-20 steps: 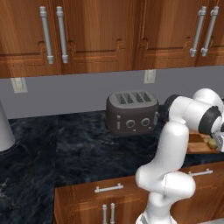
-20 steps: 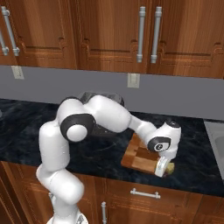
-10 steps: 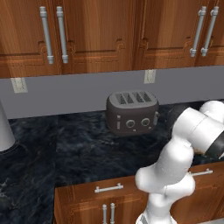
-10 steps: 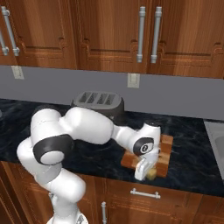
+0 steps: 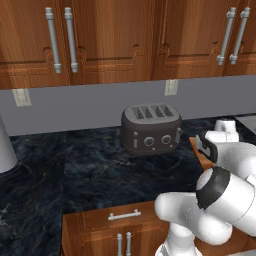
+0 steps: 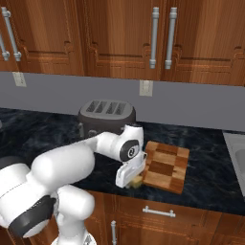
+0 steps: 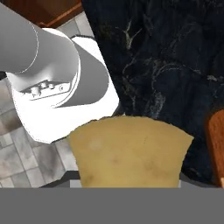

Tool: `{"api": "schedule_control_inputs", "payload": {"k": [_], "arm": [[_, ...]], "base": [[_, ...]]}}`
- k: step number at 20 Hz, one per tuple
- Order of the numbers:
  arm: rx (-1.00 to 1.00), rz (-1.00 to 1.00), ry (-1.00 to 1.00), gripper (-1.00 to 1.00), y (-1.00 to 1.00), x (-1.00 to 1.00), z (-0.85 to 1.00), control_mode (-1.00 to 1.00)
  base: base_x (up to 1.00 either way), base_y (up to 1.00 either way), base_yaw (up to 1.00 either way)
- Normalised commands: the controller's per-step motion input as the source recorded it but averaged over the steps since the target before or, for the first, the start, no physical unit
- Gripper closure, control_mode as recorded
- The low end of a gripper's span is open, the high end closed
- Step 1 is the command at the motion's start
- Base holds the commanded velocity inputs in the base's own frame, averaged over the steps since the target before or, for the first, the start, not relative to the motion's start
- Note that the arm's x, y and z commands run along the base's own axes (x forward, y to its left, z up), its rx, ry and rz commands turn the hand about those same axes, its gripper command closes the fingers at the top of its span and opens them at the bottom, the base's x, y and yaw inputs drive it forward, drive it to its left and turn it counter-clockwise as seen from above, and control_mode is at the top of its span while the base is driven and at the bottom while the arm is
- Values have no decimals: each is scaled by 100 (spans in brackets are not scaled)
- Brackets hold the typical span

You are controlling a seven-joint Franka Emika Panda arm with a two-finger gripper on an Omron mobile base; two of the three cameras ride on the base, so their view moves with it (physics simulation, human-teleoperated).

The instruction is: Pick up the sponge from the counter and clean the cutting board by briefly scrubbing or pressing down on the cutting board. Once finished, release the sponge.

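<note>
The sponge (image 6: 138,182), a yellow-tan block, sits in my gripper (image 6: 134,181), which is shut on it just above the counter's (image 6: 206,143) front edge. It is off the near left corner of the checkered cutting board (image 6: 165,165), not over it. In the hand view the sponge (image 7: 131,153) is very close and hides the fingertips. There the dark marbled counter (image 7: 166,57) lies beyond it and a strip of the cutting board (image 7: 216,144) shows at the right edge. In the left base view a sliver of the cutting board (image 5: 199,150) shows behind my arm.
A dark toaster (image 6: 107,115) stands behind and left of the board, close to my forearm. A sink (image 6: 237,153) begins at the counter's right end. Wooden drawers (image 6: 158,213) run below the counter edge. A pale grey object (image 5: 5,150) stands far left.
My gripper has carried the sponge left along the counter's front edge, from the board's right front corner to just past its left front corner. The arm has swung and folded lower.
</note>
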Motion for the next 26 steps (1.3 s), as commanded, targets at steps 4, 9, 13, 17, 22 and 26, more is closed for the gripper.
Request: {"api": "schedule_control_inputs", "payload": {"k": [4, 9, 13, 17, 22, 26], "arm": [[0, 0, 9, 100, 97, 14, 7, -100], [0, 0, 8, 100, 93, 39, 0, -100], [5, 0, 1, 100, 40, 63, 0, -100], [9, 4, 0, 100, 0, 74, -3, -100], [5, 9, 1, 100, 0, 72, -19, -100], [1, 10, 0, -100, 0, 43, -30, -100]], "base": [[0, 0, 0], [0, 0, 0], [0, 0, 0], [0, 0, 0], [0, 0, 0], [0, 0, 0]]}}
